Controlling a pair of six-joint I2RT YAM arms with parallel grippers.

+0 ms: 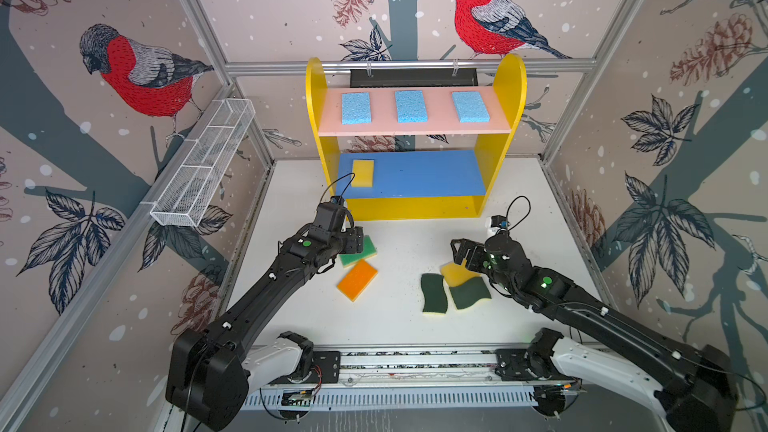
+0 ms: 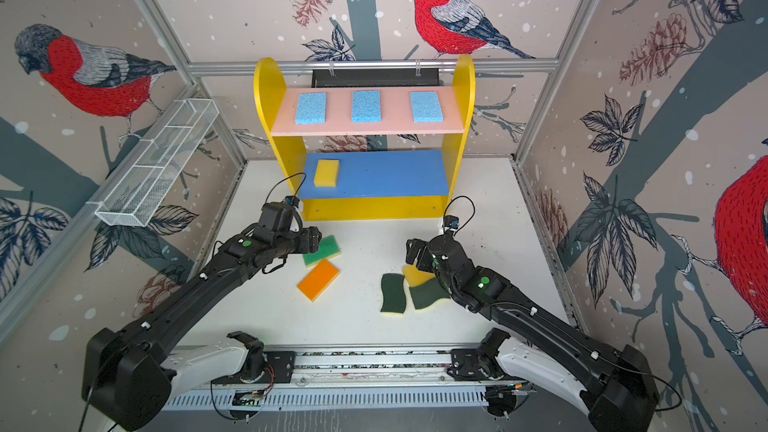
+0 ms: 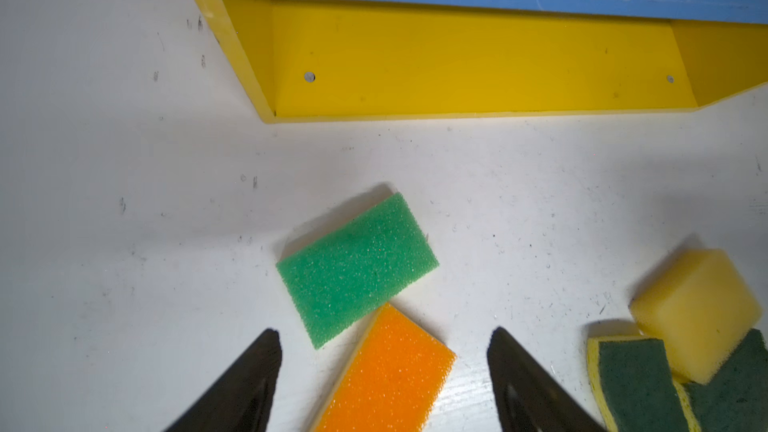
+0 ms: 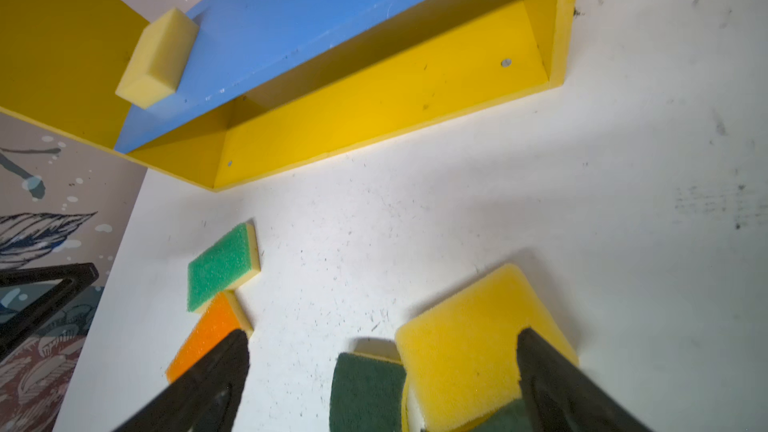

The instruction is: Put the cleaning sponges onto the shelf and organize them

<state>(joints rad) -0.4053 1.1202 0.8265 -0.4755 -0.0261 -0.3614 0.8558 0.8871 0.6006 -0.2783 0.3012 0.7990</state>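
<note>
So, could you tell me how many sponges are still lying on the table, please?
5: green-topped sponge and orange-topped sponge touching, left of centre; yellow block resting on the right scourer, beside the left scourer, right of centre. None seem hidden.

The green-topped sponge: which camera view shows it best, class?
The left wrist view: the green-topped sponge lies whole, large and sharp mid-picture. In both top views the left pincer hides one end. The right wrist view shows it whole but smaller, with its yellow layer.
</note>
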